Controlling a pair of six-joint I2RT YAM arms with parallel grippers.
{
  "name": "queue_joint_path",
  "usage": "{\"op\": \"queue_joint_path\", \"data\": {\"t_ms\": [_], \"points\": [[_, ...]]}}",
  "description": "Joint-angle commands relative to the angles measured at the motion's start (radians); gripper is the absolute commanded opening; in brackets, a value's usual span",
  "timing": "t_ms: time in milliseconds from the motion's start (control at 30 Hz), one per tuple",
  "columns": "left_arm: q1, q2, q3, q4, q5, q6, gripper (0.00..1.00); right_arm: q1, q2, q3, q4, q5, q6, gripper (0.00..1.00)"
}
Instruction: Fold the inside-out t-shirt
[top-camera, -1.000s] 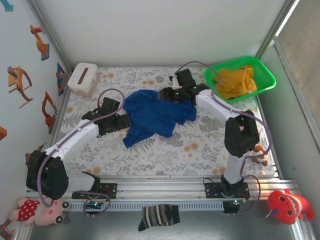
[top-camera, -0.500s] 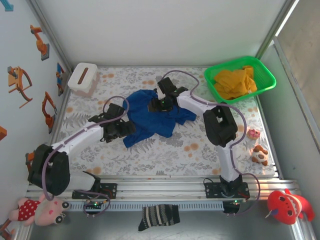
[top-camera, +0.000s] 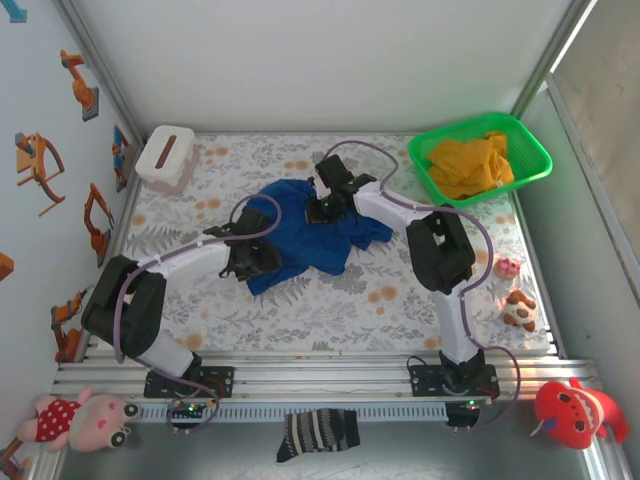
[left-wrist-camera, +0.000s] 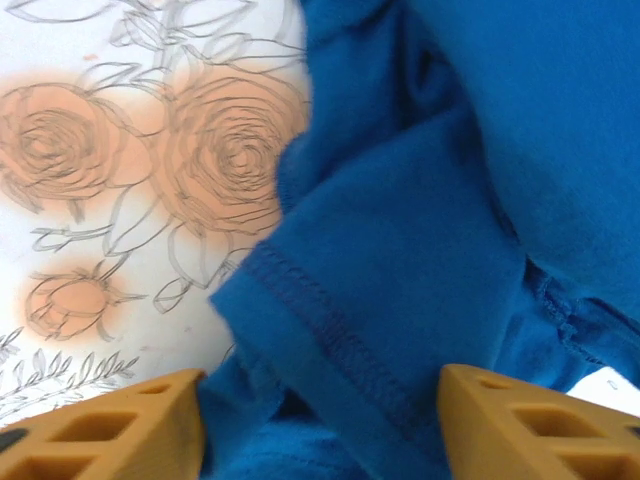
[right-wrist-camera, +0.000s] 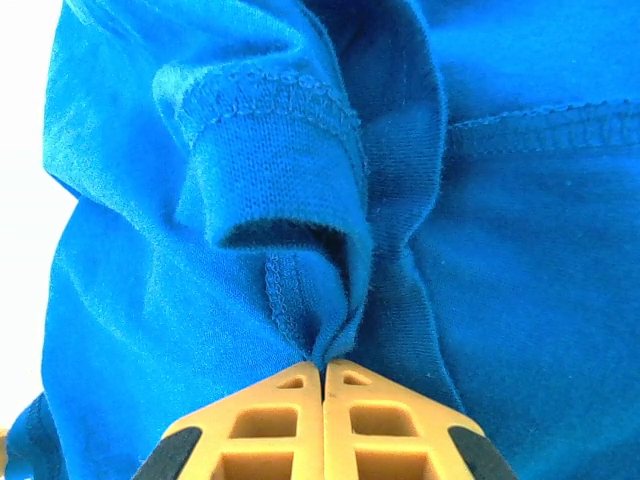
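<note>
Item: crumpled royal-blue cloth t-shirt (top-camera: 305, 232), which we are finding mid-way across the floral-printed tabletop (top-camera: 400, 290). We are pinching a fold in the right gripper (right-wrist-camera: 322, 375), jaws pressed together. We are holding the left gripper (left-wrist-camera: 320, 425) with jaws apart, straddling a stitched hem.

Pinching a bunched fold of the inside-out t-shirt (right-wrist-camera: 520, 260) with right gripper (right-wrist-camera: 322, 370) fully closed; looks like a rolled sleeve hem (right-wrist-camera: 270, 105) just above.

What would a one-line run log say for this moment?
right gripper: shut on t-shirt | left gripper: open, straddling t-shirt hem | t-shirt: crumpled, unfolded
</note>
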Motion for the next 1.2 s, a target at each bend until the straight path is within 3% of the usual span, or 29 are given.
{"op": "queue_joint_path", "data": {"t_ms": [0, 100, 267, 367, 667, 1000, 1167], "points": [[-0.013, 0.039, 0.035, 0.016, 0.003, 0.010, 0.42, -0.013, -0.045, -0.017, 0.006, 0.004, -0.008, 0.00], [-0.014, 0.042, 0.064, -0.013, -0.027, 0.016, 0.00, -0.035, -0.104, -0.040, 0.018, -0.006, -0.003, 0.00], [0.003, -0.057, 0.177, -0.135, -0.129, 0.082, 0.00, -0.098, -0.252, -0.052, 0.029, -0.029, 0.024, 0.00], [0.056, -0.147, 0.273, -0.202, -0.162, 0.122, 0.00, -0.158, -0.357, -0.032, 0.028, -0.036, 0.047, 0.00], [0.317, -0.354, 0.503, -0.183, -0.010, 0.131, 0.00, -0.286, -0.610, 0.082, 0.005, -0.049, 0.085, 0.00], [0.342, -0.485, 0.587, -0.135, 0.049, 0.066, 0.00, -0.288, -0.827, 0.077, 0.037, -0.054, 0.156, 0.00], [0.342, -0.484, 0.625, -0.076, 0.046, 0.039, 0.00, -0.288, -0.814, 0.064, 0.058, -0.058, 0.175, 0.00]]}}
